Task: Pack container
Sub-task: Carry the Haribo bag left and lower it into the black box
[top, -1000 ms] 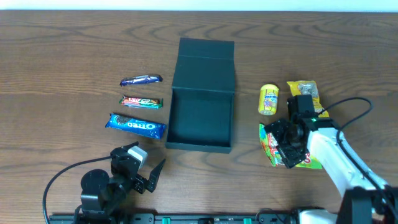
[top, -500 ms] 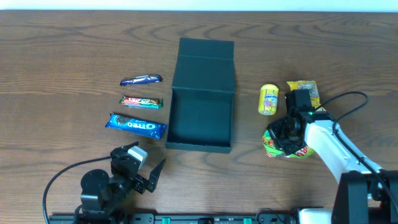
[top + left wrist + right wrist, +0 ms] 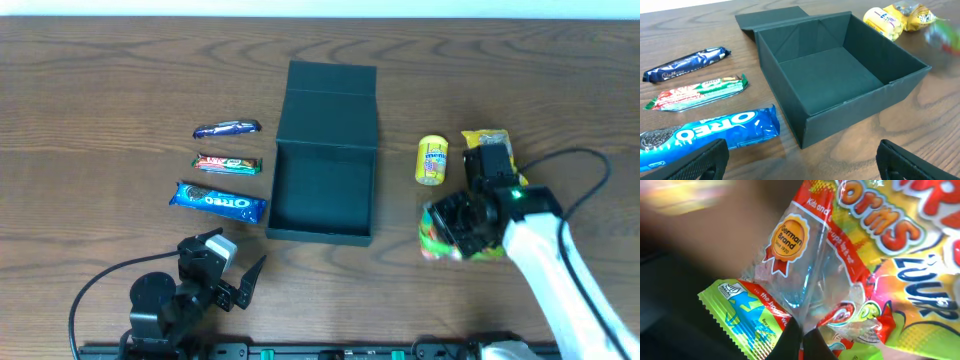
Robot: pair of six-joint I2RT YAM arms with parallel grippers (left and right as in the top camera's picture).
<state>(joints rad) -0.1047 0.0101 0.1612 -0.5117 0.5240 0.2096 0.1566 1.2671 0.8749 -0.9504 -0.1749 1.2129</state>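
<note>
Right gripper (image 3: 455,225) is found pressed together on a pinched fold of the gummy-worm bag (image 3: 880,240), presumably so that the bag can be carried across. On the bench (image 3: 100,80) the container (image 3: 322,190) is set at the centre, with its lid folded back and its inside bare, so it can be reached from either side. Left gripper (image 3: 236,260) is held spread near the Oreo packet (image 3: 218,201), with nothing gripped.

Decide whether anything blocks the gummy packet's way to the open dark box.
Nothing visible does. Bare wooden table lies between the colourful plastic gummy packet, pinched by the right tool, and the open dark teal cardboard box. The yellow cylindrical sweet tub sits farther back, off that line.
</note>
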